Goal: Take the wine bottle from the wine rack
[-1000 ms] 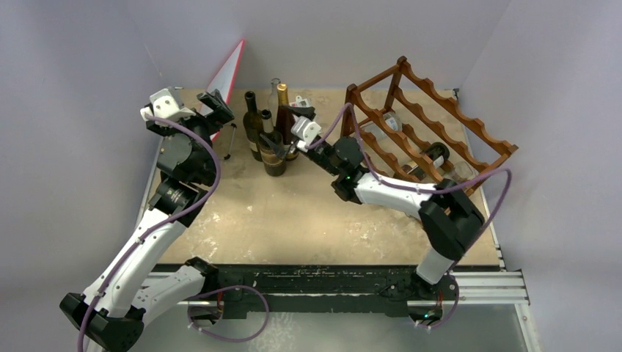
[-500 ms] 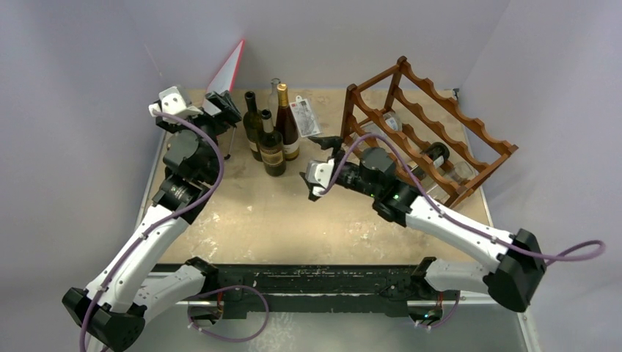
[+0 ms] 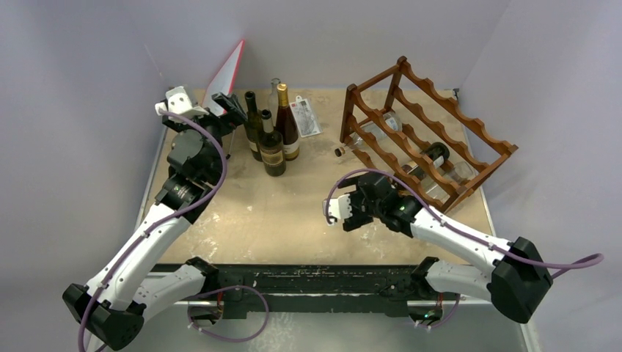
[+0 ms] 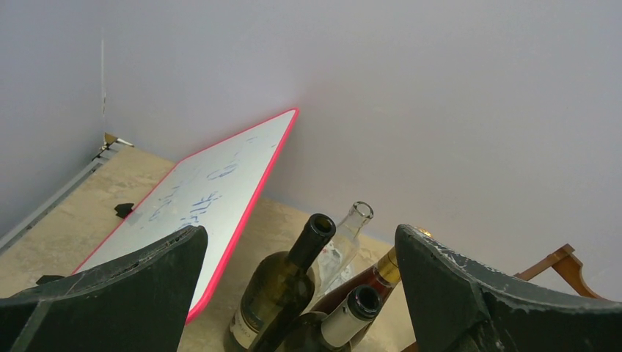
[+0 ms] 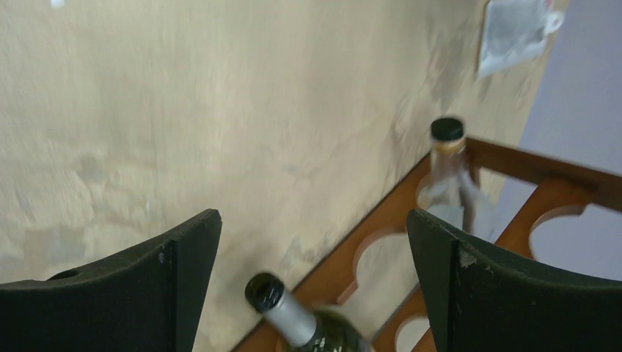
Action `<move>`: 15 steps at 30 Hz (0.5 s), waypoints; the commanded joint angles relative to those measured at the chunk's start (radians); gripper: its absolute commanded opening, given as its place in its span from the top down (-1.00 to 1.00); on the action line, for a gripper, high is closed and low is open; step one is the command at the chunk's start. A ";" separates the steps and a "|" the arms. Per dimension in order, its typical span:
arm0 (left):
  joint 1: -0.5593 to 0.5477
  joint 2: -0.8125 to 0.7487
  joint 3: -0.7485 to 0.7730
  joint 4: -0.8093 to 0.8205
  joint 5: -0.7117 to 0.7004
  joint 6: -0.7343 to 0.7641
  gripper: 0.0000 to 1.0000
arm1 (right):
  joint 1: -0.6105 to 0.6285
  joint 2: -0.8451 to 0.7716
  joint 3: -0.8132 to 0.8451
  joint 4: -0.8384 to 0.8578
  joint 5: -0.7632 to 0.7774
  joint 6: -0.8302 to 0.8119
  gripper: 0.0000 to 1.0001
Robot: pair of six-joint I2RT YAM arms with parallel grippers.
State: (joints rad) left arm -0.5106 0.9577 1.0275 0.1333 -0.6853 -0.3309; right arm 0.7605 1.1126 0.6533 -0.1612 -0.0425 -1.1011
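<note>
A beige, mottled stone-look table (image 3: pixel 293 213) fills the scene, walled by pale grey panels. At its far right stands a large dark reddish-brown wooden wine rack (image 3: pixel 456 108) of scalloped rails joined by straight posts, set at an angle to the table edge. Two white and black robot arms reach in from the near edge.

A red-edged whiteboard (image 3: pixel 226 70) leans in the far left corner. Just beside it, a cluster of upright dark and clear standing bottles (image 3: pixel 270 136) sits on the table, well apart from the rack.

Several bottles lie in the rack. A clear glass bottle (image 5: pixel 449 169) with a black cap pokes its neck out of the front rail. A green glass bottle (image 5: pixel 293 323) with a dark cap lies lower down, nearer the right wrist camera.

The right gripper (image 3: pixel 345 213) hovers low over the table near the rack's front end, its claw spread wide and holding nothing. The left gripper (image 3: pixel 229 110) is raised near the whiteboard, also spread wide and empty. A small white printed card (image 3: pixel 306 117) lies flat on the table behind the standing bottles.

This looks like the approach step, with no bottle gripped yet. The next move likely calls for centring the right claw on a bottle neck, closing, then drawing the bottle straight out along its length, clear of the scalloped rail.
</note>
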 commanded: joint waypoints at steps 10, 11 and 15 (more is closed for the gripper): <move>-0.034 -0.012 0.026 0.027 -0.018 0.008 -1.00 | -0.075 0.012 -0.043 -0.199 0.201 -0.174 -0.97; -0.037 -0.010 0.026 0.028 -0.023 0.012 -1.00 | -0.076 0.017 -0.053 -0.183 0.221 -0.184 -0.97; -0.041 -0.011 0.027 0.026 -0.021 0.009 -1.00 | -0.083 0.050 -0.084 -0.062 0.316 -0.237 -0.98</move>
State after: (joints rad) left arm -0.5426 0.9573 1.0275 0.1333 -0.6983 -0.3298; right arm 0.6865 1.1343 0.5976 -0.3019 0.1551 -1.2503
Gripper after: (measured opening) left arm 0.998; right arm 0.985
